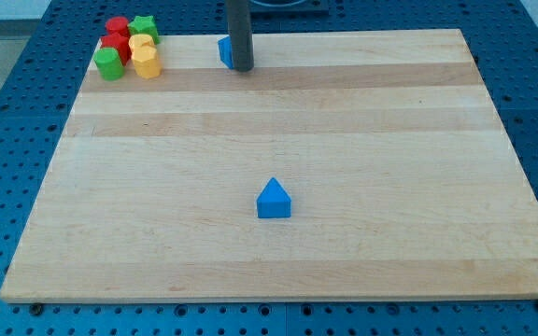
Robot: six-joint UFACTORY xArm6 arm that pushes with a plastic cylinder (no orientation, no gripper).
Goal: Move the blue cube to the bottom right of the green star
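Crowding the desk's (278,280) top-left corner are a green block (109,63), two red blocks (117,26), two yellow blocks (146,62) and the green star (144,28), bunched so tightly that little room shows beside the star. Just right of them along the top edge, the blue cube (224,50) sits touching my tip (242,67), which stands on its right side, seemingly placed to shove it leftward toward the star; there are no jaws, only a bare rod holding nothing. A blue house-shaped block (274,200) lies apart near the desk's middle, out of the way.
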